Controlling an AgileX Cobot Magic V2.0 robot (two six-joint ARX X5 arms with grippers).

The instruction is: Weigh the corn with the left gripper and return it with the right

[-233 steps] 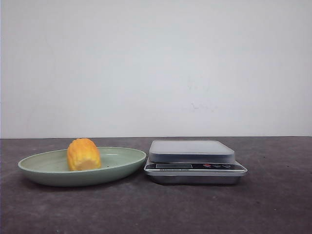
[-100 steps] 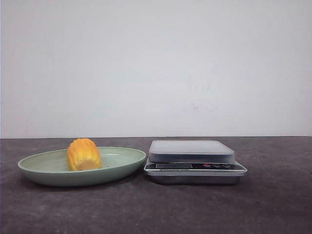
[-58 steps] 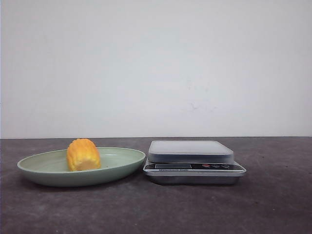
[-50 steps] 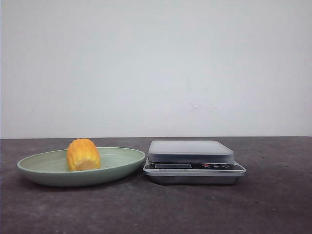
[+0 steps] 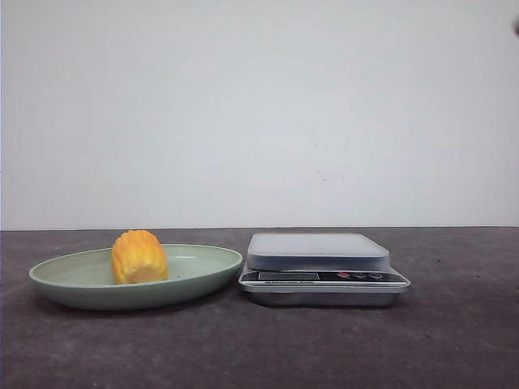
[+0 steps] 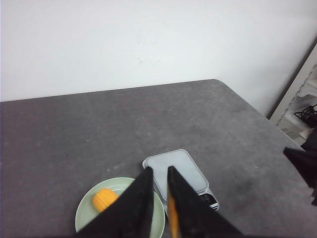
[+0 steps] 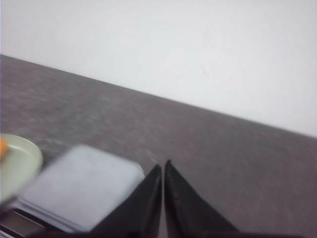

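Note:
The corn (image 5: 139,256) lies on its side in a pale green plate (image 5: 57,279), left of the scale (image 5: 319,250). Neither gripper shows in the front view. In the left wrist view my left gripper (image 6: 159,170) hangs high above the plate (image 6: 84,220) and the scale (image 6: 178,168), its jaws a narrow gap apart and empty; the corn (image 6: 104,199) lies beside them, below. In the blurred right wrist view my right gripper (image 7: 163,166) is shut and empty, beside the scale (image 7: 79,191). Only a sliver of the corn (image 7: 2,146) shows there.
The dark grey table (image 5: 259,348) ends at a white wall. The scale's display and buttons (image 5: 324,276) face the front. A small dark shape (image 5: 516,27) sits at the front view's top right corner. A white shelf (image 6: 303,94) stands past the table's edge.
The corn, plate and scale have not moved. A small dark shape has come into the top right corner of the front view.

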